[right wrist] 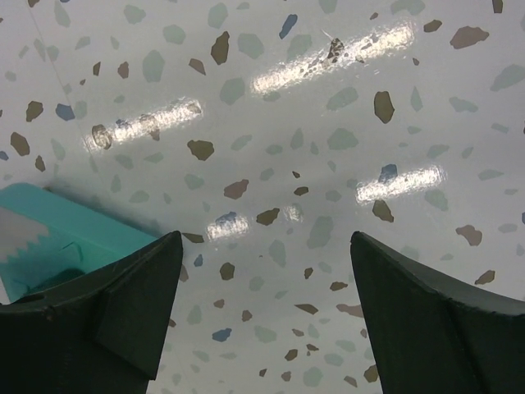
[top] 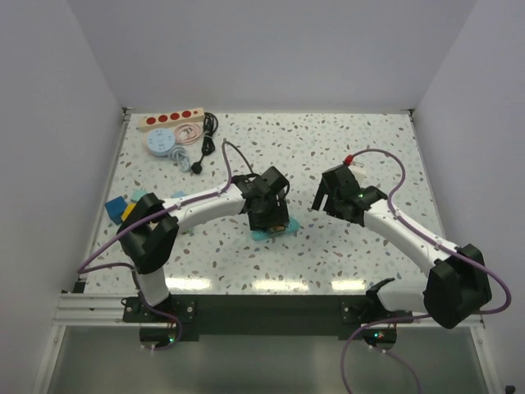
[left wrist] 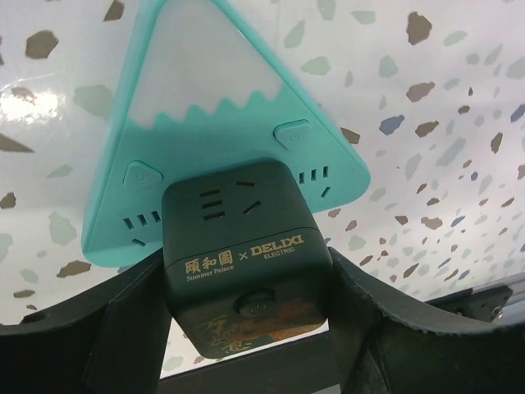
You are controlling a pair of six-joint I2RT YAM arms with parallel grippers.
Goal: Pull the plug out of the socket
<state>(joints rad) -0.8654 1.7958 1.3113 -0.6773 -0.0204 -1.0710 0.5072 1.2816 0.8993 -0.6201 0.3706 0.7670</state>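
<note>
Squeezing the dark plug (left wrist: 242, 271) with the left fingers (left wrist: 98, 328); not yet pulled off the teal socket (left wrist: 205, 90). Holding nothing in the wide-apart right fingers (right wrist: 98, 312).

We see the plug (left wrist: 246, 271), a dark green cube with gold lettering and slots on its faces, seated on the socket (left wrist: 221, 107), a teal triangular block with a white mountain-shaped panel, lying flat mid-table, slightly toward the near edge.
</note>
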